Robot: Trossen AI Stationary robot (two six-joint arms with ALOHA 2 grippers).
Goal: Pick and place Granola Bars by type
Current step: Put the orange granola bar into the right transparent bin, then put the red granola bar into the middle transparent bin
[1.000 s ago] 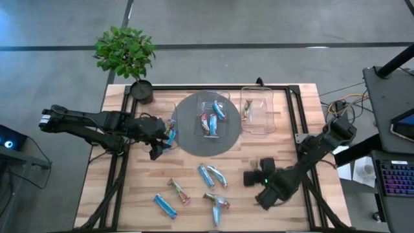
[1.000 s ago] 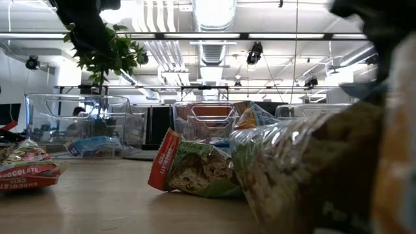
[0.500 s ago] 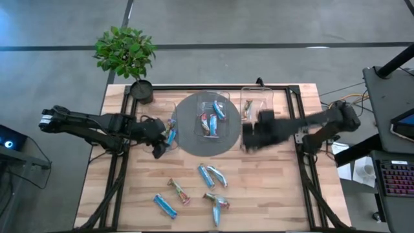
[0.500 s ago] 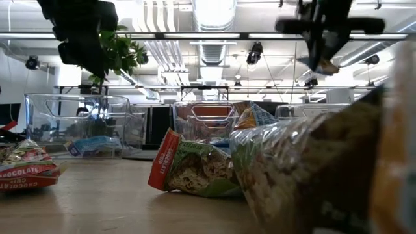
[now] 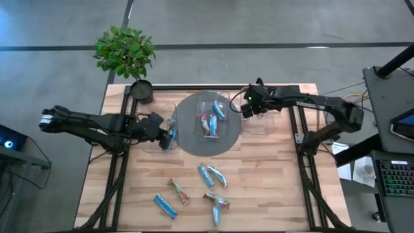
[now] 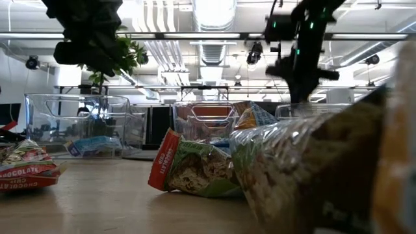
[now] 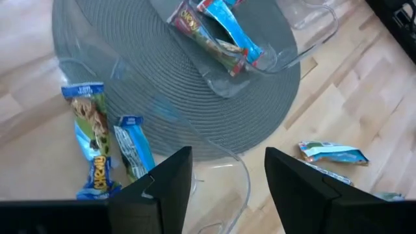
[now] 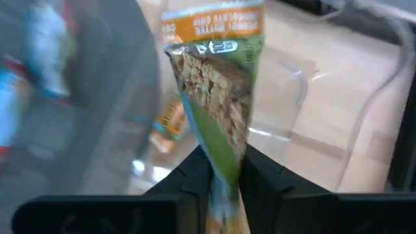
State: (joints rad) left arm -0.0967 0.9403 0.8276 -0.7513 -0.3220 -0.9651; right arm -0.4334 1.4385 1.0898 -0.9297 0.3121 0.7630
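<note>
Right gripper (image 8: 224, 170) swung over right container (image 5: 266, 116), clamping green bar (image 8: 218, 97), left gripper (image 7: 224, 175) open.

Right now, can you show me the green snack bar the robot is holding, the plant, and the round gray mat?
green snack bar (image 8: 218, 97), right wrist view, middle of its wrapper.
plant (image 5: 124, 50), high view, middle of its leaves.
round gray mat (image 5: 187, 139), high view, bare lower-left part.

The held bar (image 8: 218, 110) seemingly runs off the right wrist view's edge.
</note>
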